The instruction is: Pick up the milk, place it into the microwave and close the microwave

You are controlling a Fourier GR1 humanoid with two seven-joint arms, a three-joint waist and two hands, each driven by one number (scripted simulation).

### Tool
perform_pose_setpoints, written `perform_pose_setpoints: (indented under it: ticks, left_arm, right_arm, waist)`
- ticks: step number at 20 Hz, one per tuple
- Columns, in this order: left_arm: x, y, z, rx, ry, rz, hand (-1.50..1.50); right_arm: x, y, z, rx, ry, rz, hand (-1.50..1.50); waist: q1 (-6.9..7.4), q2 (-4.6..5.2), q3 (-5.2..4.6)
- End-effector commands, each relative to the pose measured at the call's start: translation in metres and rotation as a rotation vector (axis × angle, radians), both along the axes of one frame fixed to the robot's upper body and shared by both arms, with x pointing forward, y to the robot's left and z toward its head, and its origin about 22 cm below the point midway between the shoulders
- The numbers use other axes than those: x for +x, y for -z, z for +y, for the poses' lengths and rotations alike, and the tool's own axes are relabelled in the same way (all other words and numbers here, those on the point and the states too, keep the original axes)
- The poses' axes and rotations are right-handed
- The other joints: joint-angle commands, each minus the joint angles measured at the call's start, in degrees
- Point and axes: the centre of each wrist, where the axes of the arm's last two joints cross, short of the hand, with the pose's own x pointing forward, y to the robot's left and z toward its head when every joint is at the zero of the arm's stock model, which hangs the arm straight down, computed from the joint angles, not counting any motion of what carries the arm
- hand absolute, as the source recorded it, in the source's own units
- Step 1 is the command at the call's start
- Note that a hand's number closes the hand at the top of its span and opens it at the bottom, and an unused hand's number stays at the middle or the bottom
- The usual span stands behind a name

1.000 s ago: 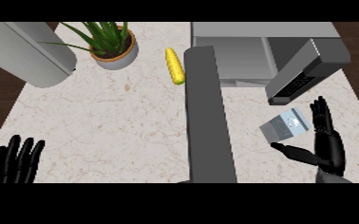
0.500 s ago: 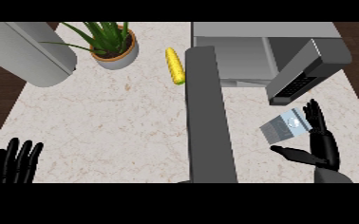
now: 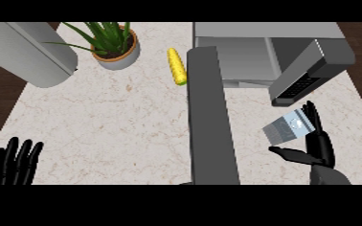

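Closing in on the milk carton (image 3: 288,128), my right hand (image 3: 316,146) now sits a little nearer the carton than a second ago, having drifted inward toward it and slightly down in the head view; fingers straight, thumb spread beneath, nothing grasped yet. Milk carton: on the marble counter (image 3: 113,119), right side, just beside my palm, standing upright, unmoved across the last second. Contact between fingers and carton: cannot tell. Microwave (image 3: 262,52): at the counter's far right, cavity exposed, door (image 3: 310,72) swung out to the left of the carton. Left hand (image 3: 20,162): resting at the lower left edge, fingers up and relaxed, unchanged. Other items: corn cob (image 3: 176,66), potted plant (image 3: 113,45), both well apart from the work. Judgement: the approach is nearly complete; the pick-up itself is not begun, and curling round the carton appears next, minding the door to the left.
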Motion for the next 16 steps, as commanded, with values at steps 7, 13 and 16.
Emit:
perform_pose_setpoints:
  ticks: [7, 13, 16]
  left_arm:
    - [-0.008, 0.001, -0.005, -0.018, -0.010, 0.002, -1.50]
    - [0.007, 0.016, 0.004, 0.002, -0.019, 0.006, -1.50]
    - [0.004, 0.002, -0.006, 0.000, -0.013, 0.003, -1.50]
  right_arm:
    - [0.019, -0.004, 0.009, 0.172, -0.042, -0.101, 1.50]
    - [0.019, -0.007, 0.009, 0.246, -0.059, -0.145, 1.50]
    - [0.024, -0.005, 0.024, 0.300, -0.085, -0.153, 1.50]
  waist:
    - [0.22, -0.05, 0.01]
    - [-0.46, -0.11, -0.06]
    - [-0.32, -0.10, -0.02]
